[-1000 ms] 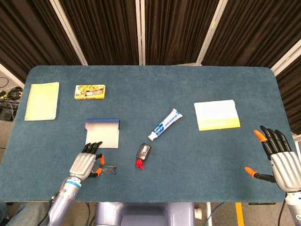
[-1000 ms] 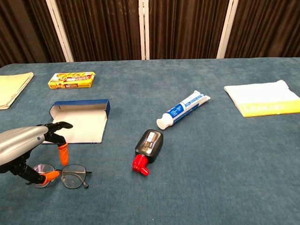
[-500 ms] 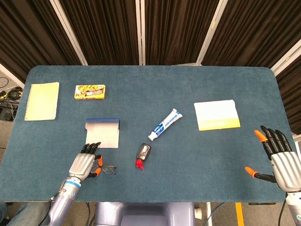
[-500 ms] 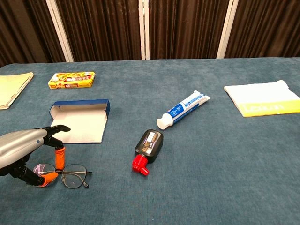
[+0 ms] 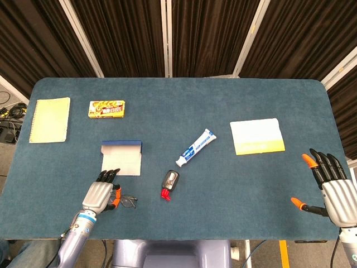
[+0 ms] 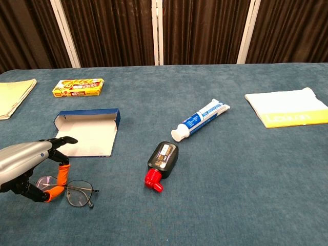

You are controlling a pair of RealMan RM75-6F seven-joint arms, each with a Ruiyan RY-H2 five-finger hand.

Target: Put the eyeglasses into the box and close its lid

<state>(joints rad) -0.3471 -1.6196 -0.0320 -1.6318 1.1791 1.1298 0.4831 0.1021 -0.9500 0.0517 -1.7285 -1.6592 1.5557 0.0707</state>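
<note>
Eyeglasses pickup: secure the pinch before lifting

Your left hand [image 6: 28,166] pinches the eyeglasses [image 6: 72,191] at their left lens, thumb and finger closing around the rim. Squeeze gently and lift level. Just beyond its fingertips the box [image 6: 87,132] lies open. Your right hand [image 5: 333,187] idles far right, fingers spread, holding nothing.

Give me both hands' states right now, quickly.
Left hand: pinching the glasses at one lens, glasses on the table.
Right hand: open, fingers spread, holding nothing.
</note>
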